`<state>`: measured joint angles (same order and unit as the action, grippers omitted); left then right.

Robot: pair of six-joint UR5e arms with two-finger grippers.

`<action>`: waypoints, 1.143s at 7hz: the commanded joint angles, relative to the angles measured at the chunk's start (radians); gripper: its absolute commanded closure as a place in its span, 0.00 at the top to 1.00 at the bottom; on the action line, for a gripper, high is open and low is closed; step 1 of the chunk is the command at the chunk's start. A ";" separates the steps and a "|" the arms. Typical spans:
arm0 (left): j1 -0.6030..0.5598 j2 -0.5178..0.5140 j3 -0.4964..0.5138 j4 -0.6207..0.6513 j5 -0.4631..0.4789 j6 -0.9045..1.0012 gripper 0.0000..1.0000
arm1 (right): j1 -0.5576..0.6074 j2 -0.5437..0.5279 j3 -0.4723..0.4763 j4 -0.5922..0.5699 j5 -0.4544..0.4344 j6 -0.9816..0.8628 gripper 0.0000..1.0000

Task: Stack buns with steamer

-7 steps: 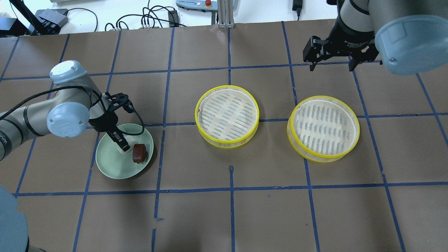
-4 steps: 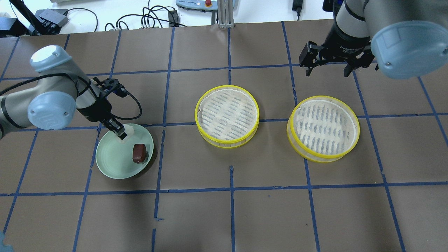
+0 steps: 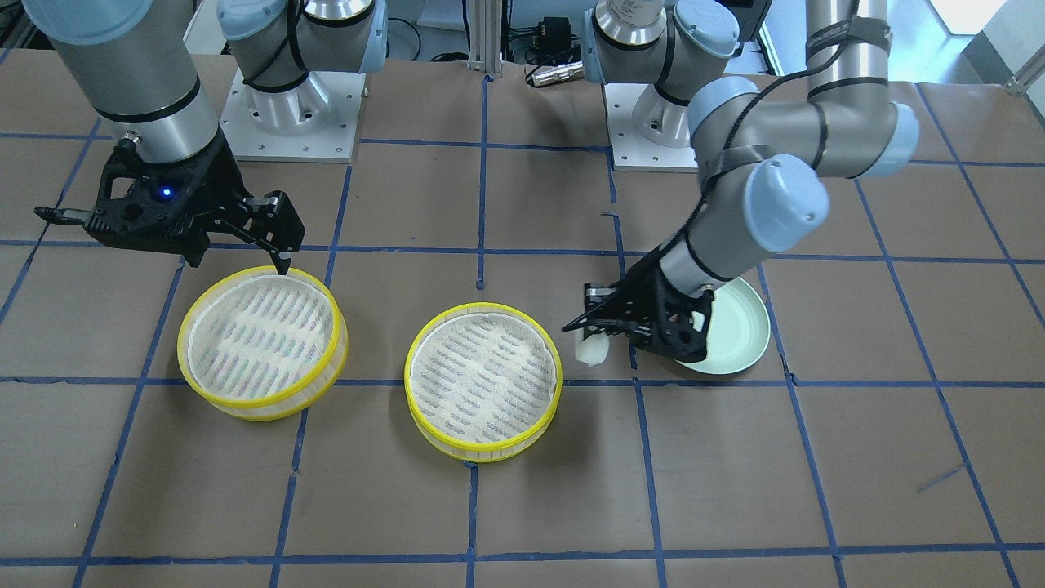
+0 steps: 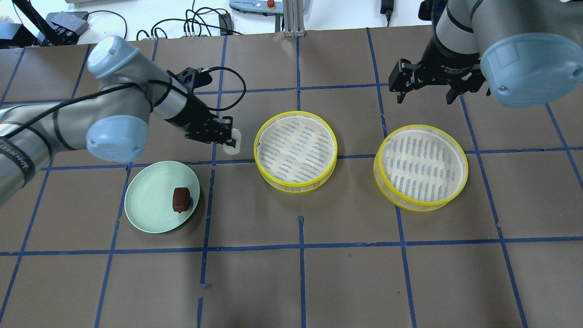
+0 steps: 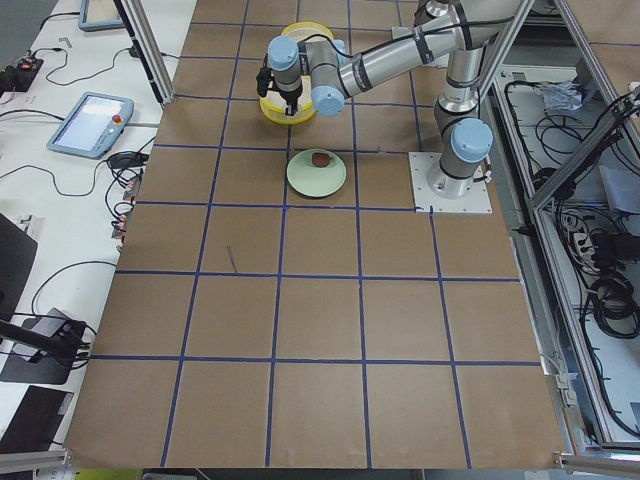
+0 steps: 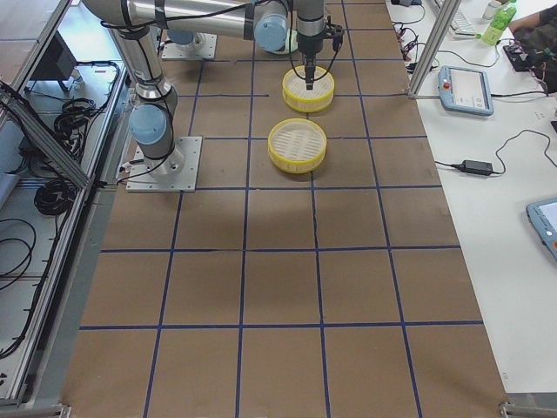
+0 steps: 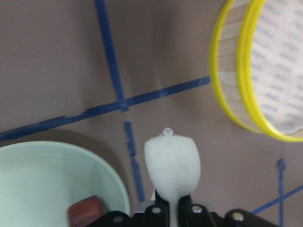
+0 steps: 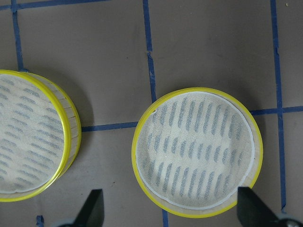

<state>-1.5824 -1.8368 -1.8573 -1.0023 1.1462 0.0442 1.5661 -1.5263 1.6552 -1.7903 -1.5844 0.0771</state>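
My left gripper (image 4: 231,139) is shut on the white bun (image 4: 234,146) and holds it above the table, just left of the middle steamer (image 4: 295,150). The left wrist view shows the white bun (image 7: 172,163) pinched at its base, with the steamer rim (image 7: 227,90) at upper right. The reddish-brown bun (image 4: 181,199) lies on the pale green plate (image 4: 145,214). My right gripper (image 4: 426,96) is open and empty, hovering behind the right steamer (image 4: 421,166). Both steamers (image 8: 196,149) are empty.
Brown paper with blue tape grid lines covers the table (image 4: 300,273). Cables and devices (image 4: 191,23) lie beyond the far edge. In the front-facing view the plate (image 3: 747,327) sits behind my left wrist.
My left gripper has lifted the white bun off the plate and carried it right, toward the middle steamer. The reddish-brown bun stays on the plate. The right gripper has barely shifted.
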 commanded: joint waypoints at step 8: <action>-0.153 -0.119 0.073 0.175 0.081 -0.152 1.00 | 0.003 -0.008 0.015 -0.001 0.026 0.001 1.00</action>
<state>-1.7357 -1.9563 -1.7851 -0.8253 1.2271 -0.1077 1.5705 -1.5307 1.6732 -1.7903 -1.5587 0.0781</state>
